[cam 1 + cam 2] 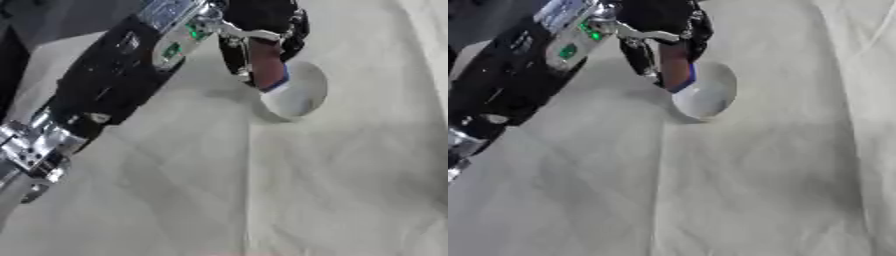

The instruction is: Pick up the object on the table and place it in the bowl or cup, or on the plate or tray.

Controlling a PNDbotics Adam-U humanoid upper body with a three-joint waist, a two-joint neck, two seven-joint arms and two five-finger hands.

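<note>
The robot's left arm (105, 95) is reaching in from the near left and stretching diagonally toward the far centre of the worktop (332, 190), which is covered with a pale, creased cloth (763, 175). The arm's black casing is taking up much of the left side of both views, with silver joints showing near the lower left edge and a panel with small green lights sitting close to the wrist.

The left hand (262, 35) is hanging at the far centre, its dark fingers (234, 60) curling downward around a slim object (267, 67). The object is reddish-brown along its upper length, with a blue edge at its lower end. It is standing nearly upright in the hand, pinched between the fingers on its left and the rest of the hand above and to its right.

The tip of the object is pointing down at the left rim of a pale round dish (302, 92), which could be a shallow bowl or a plate. The dish is lying on the cloth just to the right of and nearer than the hand. Whether the tip is touching the rim or hovering just above it cannot be told. The dish is casting a soft shadow on its near left side.
</note>
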